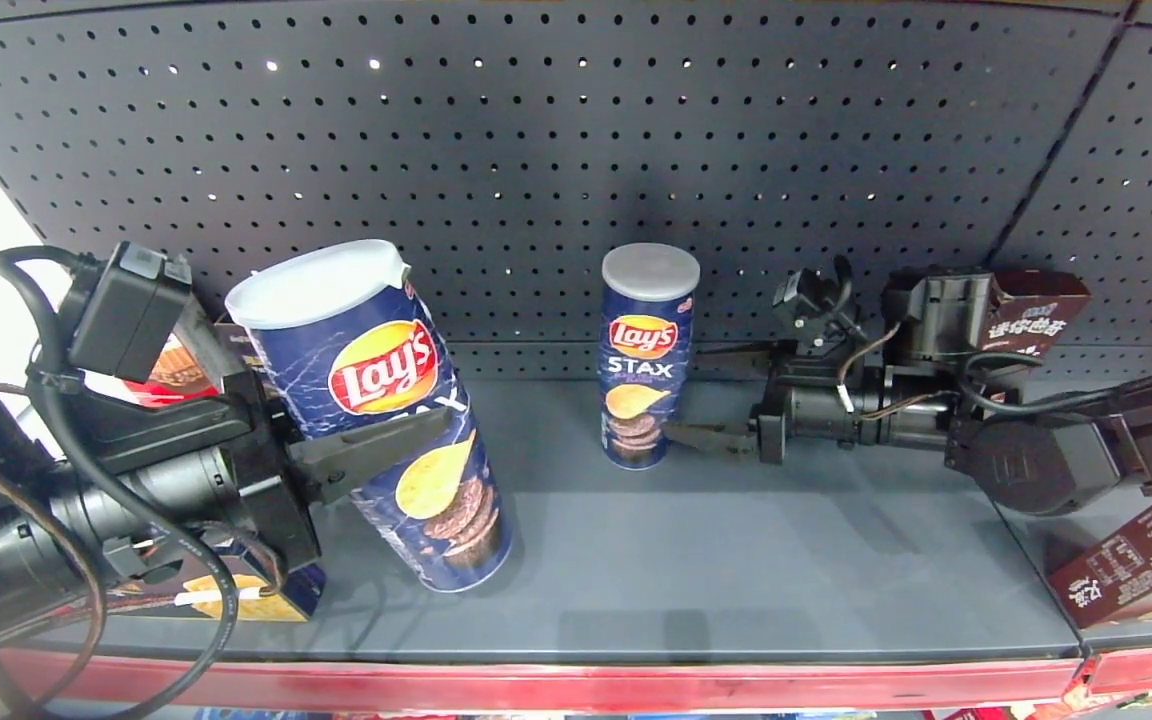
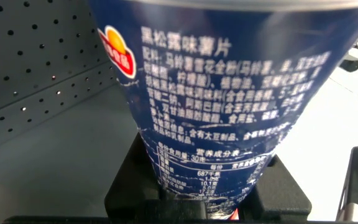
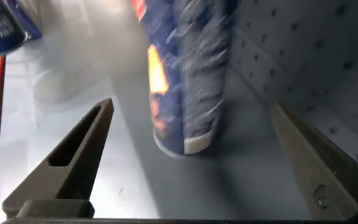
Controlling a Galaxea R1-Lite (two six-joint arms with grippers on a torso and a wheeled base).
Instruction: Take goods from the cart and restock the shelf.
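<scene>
Where the left gripper clamps it at mid-height, the held can of chips leans, its white lid tipped toward 11 o'clock and its base toward 5 o'clock, low over the grey shelf. Whether the base touches the board cannot be told. In the left wrist view its printed back faces the camera, with the dark fingers pressed against both sides of it. At the held can's 3 o'clock, well apart from it, the standing can sits upright on the shelf with its pale lid on, close to the pegboard at 12 o'clock. At this can's 3 o'clock lies the right gripper, fingers spread wide and holding nothing, its tips level with the can's lower half. In the right wrist view the can stands between the two fingers and both are apart from it. Behind the right arm, at the gripper's 2 o'clock, is a brown box, and a second brown box lies at 4 o'clock on the next shelf board. Under the left arm, at the held can's 7 o'clock, is a blue-and-yellow box. Along 6 o'clock runs the shelf's red lip.
</scene>
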